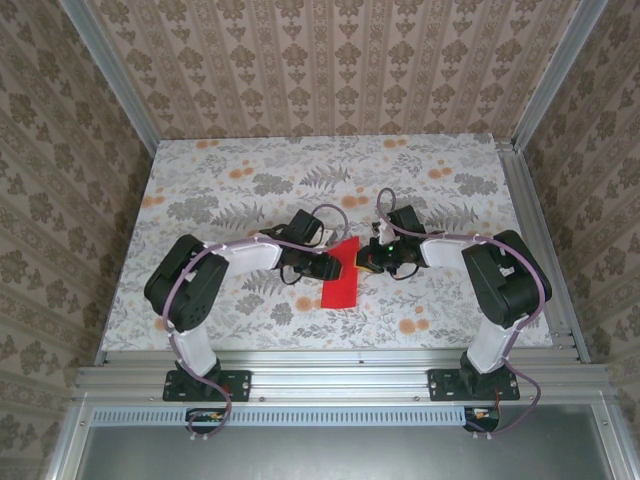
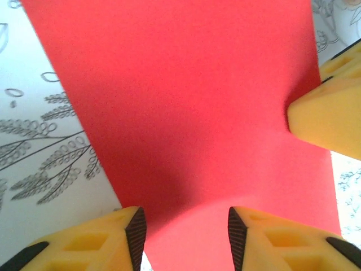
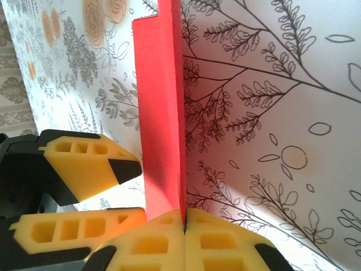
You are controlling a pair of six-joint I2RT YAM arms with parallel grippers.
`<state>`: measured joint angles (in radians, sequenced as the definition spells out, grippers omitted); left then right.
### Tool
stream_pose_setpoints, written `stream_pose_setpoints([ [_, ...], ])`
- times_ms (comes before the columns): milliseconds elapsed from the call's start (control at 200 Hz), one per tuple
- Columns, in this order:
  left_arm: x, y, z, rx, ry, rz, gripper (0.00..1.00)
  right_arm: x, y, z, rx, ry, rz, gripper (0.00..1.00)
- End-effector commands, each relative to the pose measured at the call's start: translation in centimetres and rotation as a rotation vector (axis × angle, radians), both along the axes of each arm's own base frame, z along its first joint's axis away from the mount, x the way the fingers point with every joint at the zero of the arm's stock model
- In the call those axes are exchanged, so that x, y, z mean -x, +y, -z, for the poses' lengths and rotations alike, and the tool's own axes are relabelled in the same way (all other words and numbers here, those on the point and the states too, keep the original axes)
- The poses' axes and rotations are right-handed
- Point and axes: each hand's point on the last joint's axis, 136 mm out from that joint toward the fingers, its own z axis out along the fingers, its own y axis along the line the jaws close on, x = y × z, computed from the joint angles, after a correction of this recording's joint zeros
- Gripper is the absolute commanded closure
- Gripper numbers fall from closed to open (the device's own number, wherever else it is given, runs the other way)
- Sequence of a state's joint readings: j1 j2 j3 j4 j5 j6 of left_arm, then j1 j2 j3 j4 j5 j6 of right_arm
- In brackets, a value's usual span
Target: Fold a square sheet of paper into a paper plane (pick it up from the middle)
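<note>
The red square sheet of paper point(image 1: 340, 287) lies creased into a narrow strip at the table's middle, between both grippers. My right gripper point(image 1: 366, 260) is shut on its edge. In the right wrist view the sheet point(image 3: 161, 96) stands up on edge out of the closed right gripper point(image 3: 184, 217). My left gripper point(image 1: 329, 266) is open. In the left wrist view the left gripper point(image 2: 186, 237) has its jaws wide apart, and the sheet point(image 2: 186, 101) passes between and beyond them without being pinched. One yellow right-gripper finger point(image 2: 330, 116) presses the sheet's right edge.
The table point(image 1: 220, 190) has a floral-print cover and patterned walls on three sides. The open yellow fingers point(image 3: 84, 164) of the left gripper sit close to the left of the upright sheet. A metal rail point(image 1: 330, 380) runs along the near edge.
</note>
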<state>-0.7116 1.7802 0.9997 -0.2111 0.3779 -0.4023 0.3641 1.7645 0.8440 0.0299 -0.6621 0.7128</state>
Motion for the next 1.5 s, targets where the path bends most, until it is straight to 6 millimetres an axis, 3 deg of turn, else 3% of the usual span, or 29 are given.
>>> stream_pose_setpoints([
  [0, 0.5, 1.3, -1.7, -0.009, 0.012, -0.033, 0.51, -0.1, 0.5, -1.3, -0.063, -0.010, -0.003, 0.93],
  [255, 0.8, 3.4, -3.9, 0.033, -0.011, -0.174, 0.35, -1.2, 1.6, -4.3, -0.216, -0.024, 0.024, 0.95],
  [430, 1.2, 3.7, -5.9, 0.154, -0.035, -0.265, 0.31, -2.0, 2.3, -6.5, -0.308, -0.031, 0.042, 0.96],
  [760, 1.2, 3.7, -6.7, 0.301, -0.002, -0.325, 0.30, -2.8, 2.4, -9.6, -0.404, -0.049, 0.060, 0.97],
  [1360, 0.8, 2.8, -9.0, 0.465, 0.020, -0.329, 0.30, -3.3, 2.4, -10.8, -0.462, -0.049, 0.085, 0.97],
  [1495, 0.9, 3.1, -8.4, 0.433, 0.027, -0.328, 0.30, -3.5, 2.4, -11.0, -0.474, -0.050, 0.090, 0.98],
])
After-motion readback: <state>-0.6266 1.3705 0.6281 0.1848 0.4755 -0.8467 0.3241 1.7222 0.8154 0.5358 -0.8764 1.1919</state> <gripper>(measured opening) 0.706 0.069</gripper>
